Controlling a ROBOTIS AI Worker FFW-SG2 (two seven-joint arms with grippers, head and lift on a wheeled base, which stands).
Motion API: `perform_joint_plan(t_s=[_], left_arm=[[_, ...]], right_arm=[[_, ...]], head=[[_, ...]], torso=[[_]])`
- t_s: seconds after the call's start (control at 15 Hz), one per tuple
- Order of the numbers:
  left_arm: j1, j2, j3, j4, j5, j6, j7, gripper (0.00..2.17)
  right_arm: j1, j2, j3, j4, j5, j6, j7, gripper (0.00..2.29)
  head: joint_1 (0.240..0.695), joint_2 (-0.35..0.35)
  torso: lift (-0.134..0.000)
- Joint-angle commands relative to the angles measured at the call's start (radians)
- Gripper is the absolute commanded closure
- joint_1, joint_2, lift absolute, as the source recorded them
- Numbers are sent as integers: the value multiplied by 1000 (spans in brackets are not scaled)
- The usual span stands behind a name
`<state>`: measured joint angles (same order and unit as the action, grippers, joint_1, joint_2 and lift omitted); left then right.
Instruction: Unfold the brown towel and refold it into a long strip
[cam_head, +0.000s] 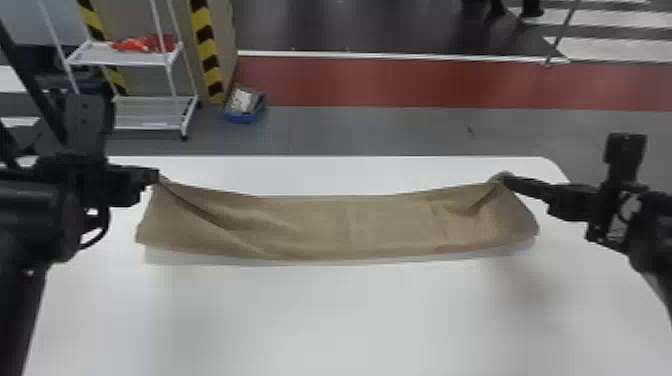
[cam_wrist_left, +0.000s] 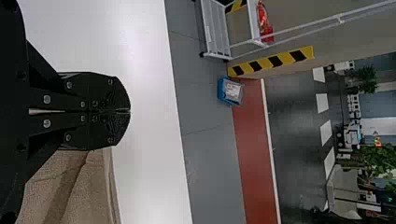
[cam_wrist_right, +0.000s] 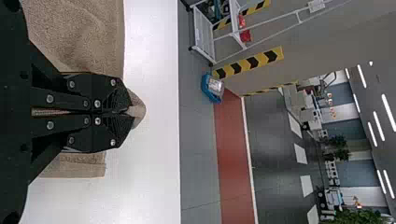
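"Left arm (cam_head: 37, 220), nine o'clock. Findings?"

"Left end effector (cam_head: 155, 176) closed on one far corner of the brown towel (cam_head: 350, 227); right end effector (cam_head: 509, 181), three o'clock, clamped on the other."

"Purpose?"

"Presumably tension: paired grips keep the strip spread from nine to three across the worktop (cam_head: 340, 320)."

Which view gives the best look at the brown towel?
The head view: the brown towel stretches across it end to end. The left wrist view has a piece of it beside the left claw; the right wrist view has cloth either side of the right claw and past its tips.
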<state>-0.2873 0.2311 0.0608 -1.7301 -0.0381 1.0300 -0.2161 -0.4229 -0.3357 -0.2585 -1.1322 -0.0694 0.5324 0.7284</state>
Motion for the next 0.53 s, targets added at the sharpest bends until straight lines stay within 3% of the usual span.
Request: perform_joint_plan(t_s=[0.0,0.07,0.13,0.33,0.47], left_arm=[[-12,-4,-19,47,0,-52,12,1528],[-9,-1,-27,52,-16,-77,14,772],[7,-3,-27,46,-46,-92,14,19],[63,4,-27,-11,-134,-107,40,36],[103,5,-9,-52,-140,-107,47,36]], right_arm=[[-39,-2,35,77,8,-73,-4,907],[-45,-2,48,94,13,-104,-32,211],[-46,-3,65,98,17,-125,-55,-2],[-8,-5,74,25,76,-116,-99,36],[52,-6,56,-69,79,-107,-124,53]], head=[[688,-46],[685,-45],[683,-46],[681,-43],[685,-34]], torso=[[-123],[-123],[-123],[-123],[-123]])
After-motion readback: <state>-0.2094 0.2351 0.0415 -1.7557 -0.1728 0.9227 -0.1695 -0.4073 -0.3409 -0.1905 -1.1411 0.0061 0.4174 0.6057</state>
